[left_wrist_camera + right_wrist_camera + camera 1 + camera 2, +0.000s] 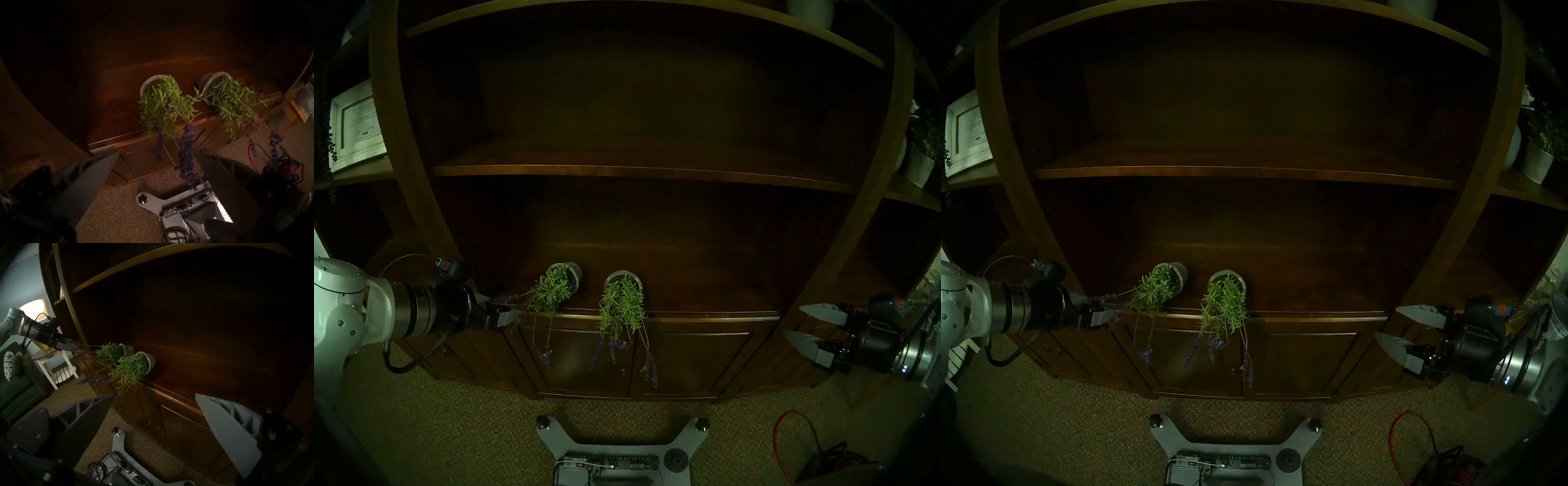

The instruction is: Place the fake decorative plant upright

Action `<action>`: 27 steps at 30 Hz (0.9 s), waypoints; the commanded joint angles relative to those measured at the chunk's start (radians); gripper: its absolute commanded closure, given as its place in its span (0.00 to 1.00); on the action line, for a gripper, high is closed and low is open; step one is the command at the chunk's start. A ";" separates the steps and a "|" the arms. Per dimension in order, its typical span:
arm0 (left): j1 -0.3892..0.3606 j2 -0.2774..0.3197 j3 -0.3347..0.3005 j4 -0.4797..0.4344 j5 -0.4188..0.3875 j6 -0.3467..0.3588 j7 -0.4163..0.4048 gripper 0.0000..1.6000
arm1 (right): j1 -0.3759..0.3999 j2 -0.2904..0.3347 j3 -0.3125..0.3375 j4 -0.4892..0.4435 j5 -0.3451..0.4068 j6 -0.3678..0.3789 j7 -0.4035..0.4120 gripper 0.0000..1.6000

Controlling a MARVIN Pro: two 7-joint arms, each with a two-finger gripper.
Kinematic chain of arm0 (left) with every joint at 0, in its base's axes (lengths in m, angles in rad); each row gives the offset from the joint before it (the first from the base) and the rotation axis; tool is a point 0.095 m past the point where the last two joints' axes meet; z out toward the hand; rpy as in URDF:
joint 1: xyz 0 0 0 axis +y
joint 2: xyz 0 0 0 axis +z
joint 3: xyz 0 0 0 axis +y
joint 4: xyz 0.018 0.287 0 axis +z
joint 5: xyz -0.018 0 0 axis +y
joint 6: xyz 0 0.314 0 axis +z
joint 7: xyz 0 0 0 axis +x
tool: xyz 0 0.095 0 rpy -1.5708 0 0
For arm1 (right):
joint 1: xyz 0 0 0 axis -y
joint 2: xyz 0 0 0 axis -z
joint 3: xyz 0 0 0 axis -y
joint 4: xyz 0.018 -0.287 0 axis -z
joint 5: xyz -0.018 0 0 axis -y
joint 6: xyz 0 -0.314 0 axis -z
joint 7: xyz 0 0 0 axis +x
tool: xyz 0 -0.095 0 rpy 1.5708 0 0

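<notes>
**Both little lavender pots are on their sides**

So there are two fake plants tipped over on the cabinet ledge. The left plant lies with its pot toward the back and its long axis running diagonally toward the front-left, purple stems drooping over the edge. The right plant points nearly straight out at the front, flowers hanging past the cabinet doors. The left gripper is spread wide, holding nothing, right by the left plant's flower tips. The right gripper sits well off to the side, also gaping and empty.
</notes>
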 commanded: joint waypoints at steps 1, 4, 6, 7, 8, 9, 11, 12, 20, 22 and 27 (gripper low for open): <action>0.008 -0.043 -0.011 -0.008 0.025 -0.071 -0.042 0.00 | 0.002 -0.001 0.001 -0.002 -0.002 -0.003 0.001 0.00; -0.012 -0.025 -0.012 0.016 -0.005 -0.079 -0.086 0.00 | 0.002 -0.001 0.001 -0.002 -0.002 -0.003 0.001 0.00; -0.021 -0.014 -0.011 0.042 -0.013 -0.083 -0.109 0.00 | 0.002 -0.001 0.001 -0.002 -0.002 -0.003 0.001 0.00; -0.023 -0.009 -0.009 0.052 -0.014 -0.086 -0.117 0.00 | 0.002 -0.001 0.001 -0.002 -0.002 -0.003 0.001 0.00; -0.027 -0.002 -0.005 0.066 -0.016 -0.089 -0.126 0.00 | 0.002 -0.001 0.002 -0.002 -0.002 -0.003 0.001 0.00; -0.030 0.004 -0.001 0.077 -0.015 -0.094 -0.133 0.00 | 0.002 -0.001 0.002 -0.002 -0.002 -0.003 0.001 0.00; -0.038 0.020 0.011 0.102 -0.017 -0.102 -0.143 0.00 | 0.001 -0.001 0.002 -0.002 -0.002 -0.003 0.001 0.00; -0.044 0.031 0.022 0.117 -0.016 -0.110 -0.144 0.00 | 0.001 -0.001 0.002 -0.002 -0.002 -0.003 0.001 0.00; -0.098 0.090 0.103 0.193 -0.009 -0.163 -0.120 0.00 | 0.001 -0.001 0.002 -0.002 -0.001 -0.003 0.001 0.00; -0.109 0.098 0.114 0.203 -0.012 -0.169 -0.117 0.00 | 0.001 -0.001 0.002 -0.002 -0.001 -0.003 0.001 0.00; -0.146 0.119 0.154 0.226 -0.016 -0.192 -0.096 0.00 | 0.001 -0.001 0.002 -0.002 -0.001 -0.003 0.001 0.00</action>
